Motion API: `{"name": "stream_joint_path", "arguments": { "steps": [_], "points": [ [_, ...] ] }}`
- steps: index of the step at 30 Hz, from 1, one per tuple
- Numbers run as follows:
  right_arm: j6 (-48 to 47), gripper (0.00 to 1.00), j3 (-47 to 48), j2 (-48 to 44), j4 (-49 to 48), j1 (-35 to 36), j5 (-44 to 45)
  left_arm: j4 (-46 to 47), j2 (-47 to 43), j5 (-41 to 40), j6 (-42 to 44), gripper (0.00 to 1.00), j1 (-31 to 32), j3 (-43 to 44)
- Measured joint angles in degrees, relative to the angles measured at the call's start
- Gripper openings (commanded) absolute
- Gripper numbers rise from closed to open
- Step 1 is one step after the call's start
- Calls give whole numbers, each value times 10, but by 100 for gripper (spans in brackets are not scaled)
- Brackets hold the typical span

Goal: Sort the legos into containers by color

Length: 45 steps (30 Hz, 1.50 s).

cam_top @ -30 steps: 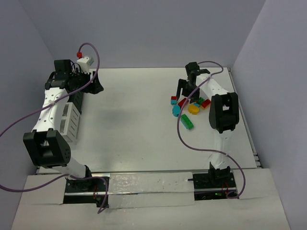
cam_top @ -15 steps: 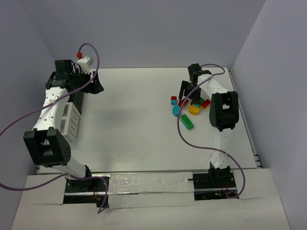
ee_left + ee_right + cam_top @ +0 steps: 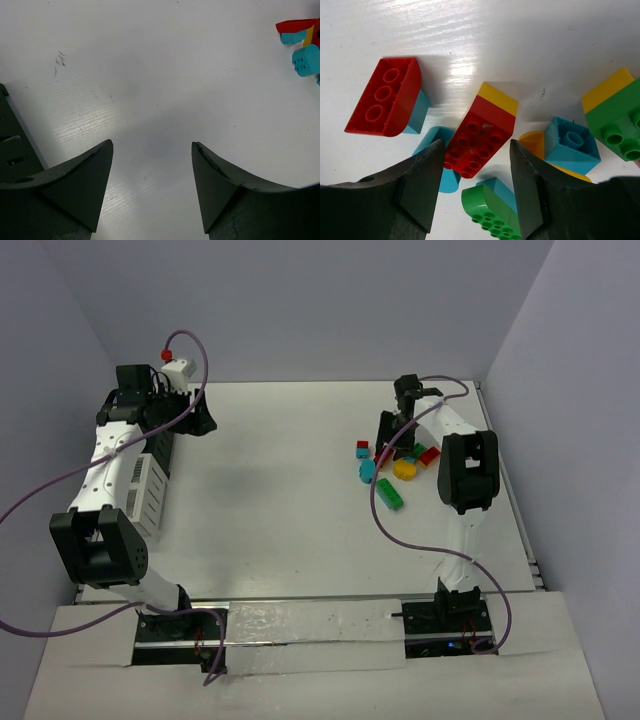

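Far right on the table (image 3: 280, 502), the legos (image 3: 404, 469) huddle: up close, two red-topped, two green, four cyan blocks. Right gripper (image 3: 476, 142) straddles the red-and-yellow brick (image 3: 482, 131); pinched or not, can't tell. Left gripper (image 3: 151, 144) gapes wide by the black container (image 3: 163, 452), with the white container (image 3: 148, 495) alongside. Broad white tabletop separates them, lilac walls (image 3: 300, 300) around.

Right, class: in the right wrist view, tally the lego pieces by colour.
Red legos: 2
Yellow legos: 3
Cyan legos: 4
Green legos: 2
Total: 11
A reddish sliver at the right edge is left uncounted.
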State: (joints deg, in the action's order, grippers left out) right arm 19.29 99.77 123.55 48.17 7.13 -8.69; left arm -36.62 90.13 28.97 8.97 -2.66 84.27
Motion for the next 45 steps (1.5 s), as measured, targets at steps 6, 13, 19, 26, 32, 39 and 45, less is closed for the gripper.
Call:
{"name": "stream_joint_path", "arguments": {
  "steps": [6,13,19,26,32,39,45],
  "points": [
    [-34,56,-10,-9,2,-2,5,3,0,0,0,73,1,-1],
    [-67,57,-14,-18,9,-2,50,7,0,-1,0,73,6,-8],
    [-70,63,-19,-22,10,-1,71,8,0,-1,0,73,11,-10],
    [-69,48,-19,-22,10,0,75,9,0,-1,0,73,12,-10],
    [-72,50,-18,-22,10,1,71,9,1,-1,0,73,12,-10],
    [-72,48,-19,-22,11,1,70,8,6,-1,0,73,15,-10],
    [-75,14,-18,-19,12,1,71,9,6,-3,0,73,15,-10]
  ]
}}
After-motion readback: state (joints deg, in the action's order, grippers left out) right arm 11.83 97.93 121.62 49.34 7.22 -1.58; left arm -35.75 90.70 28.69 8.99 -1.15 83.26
